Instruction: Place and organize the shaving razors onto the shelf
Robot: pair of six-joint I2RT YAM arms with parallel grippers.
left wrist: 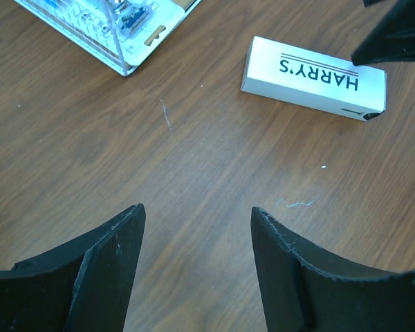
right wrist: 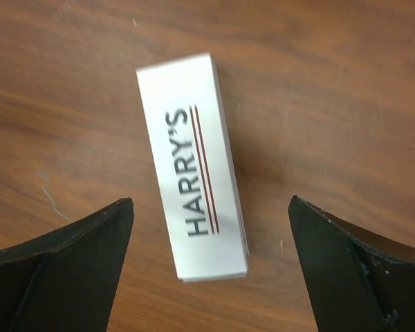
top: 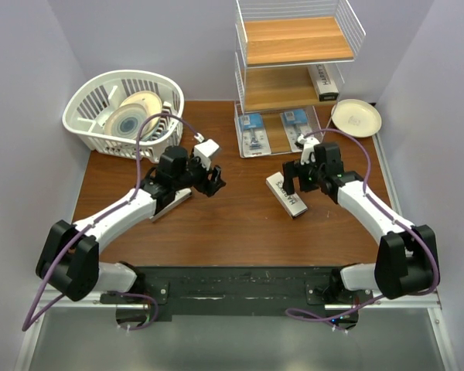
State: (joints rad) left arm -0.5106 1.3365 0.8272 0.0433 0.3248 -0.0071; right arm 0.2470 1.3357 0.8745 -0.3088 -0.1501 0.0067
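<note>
Brown wooden table [top: 232,232]: bears every item noted below.

Tall white wire rack [top: 298,46] with light-brown wooden tiers: stands at the far edge, right of centre.

White slatted plastic basket [top: 100,116]: far left corner, with round cream plates [top: 135,116] leaning inside it. A single cream plate [top: 356,117] lies just beside the rack's right foot.

Two flat clear blister packs [top: 253,133] with blue-white cards: lying side by side on the rack's lowest tier.

Long narrow white "HARRY'S" boxes, three counted:
- The first box [top: 325,81] lies at the right end of the middle tier.
- The second box [right wrist: 190,166] lies flat on the table in front of the rack. The right gripper [right wrist: 209,200] is over it, fingers spread wide on either side, neither touching.
- The third box [top: 172,202] lies on the table, partly hidden under the left arm.

Left gripper [left wrist: 197,214]: spread apart above bare wood, holding nothing.
</note>
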